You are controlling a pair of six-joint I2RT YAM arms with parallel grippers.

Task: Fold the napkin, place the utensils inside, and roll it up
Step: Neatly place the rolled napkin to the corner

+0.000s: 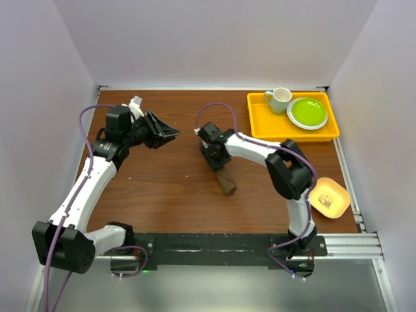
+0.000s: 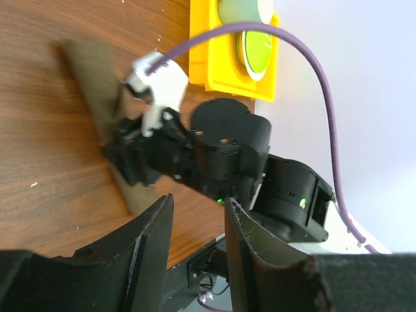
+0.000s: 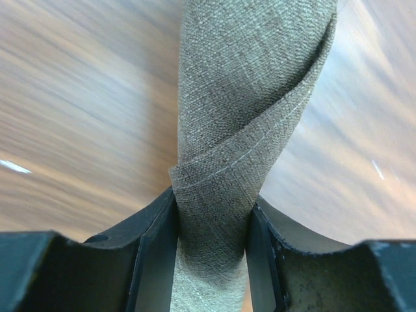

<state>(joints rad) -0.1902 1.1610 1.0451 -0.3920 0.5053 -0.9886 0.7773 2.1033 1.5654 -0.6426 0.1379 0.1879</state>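
Napkin: the napkin [image 1: 227, 183] is rolled into a narrow dark brown bundle. It lies on the table [image 1: 162, 188], left of the yellow tray [image 1: 292, 135] and nearer the arm bases than the tray.
Long axis: it runs far to near, with the near end leaning slightly toward the tray's side.
Ends: the far end is covered by the right gripper [image 1: 214, 158], and the near end lies free on the wood.
Wrap: in the right wrist view an outer layer of the napkin [image 3: 227, 130] is seen crossing the roll on a slant, its stitched hem showing.
Right gripper: the jaws of the right gripper [image 3: 211, 201] are closed on the napkin, one finger pressed to each side of the roll.
Left gripper: the left gripper [image 1: 168, 134] is placed well left of the tray and pointed toward it. Its jaws are parted and nothing is held between them [image 2: 198, 201].
Edges: the roll is kept well away from every table edge, while the tray is set at the far right corner.
Open room: bare wood is seen between the roll and the tray, and on the roll's other side.
Other items: a mug [image 1: 280, 99] and a green plate [image 1: 307, 112] are carried on the tray. A small yellow dish [image 1: 329, 197] lies nearer than the tray, well apart from the napkin.
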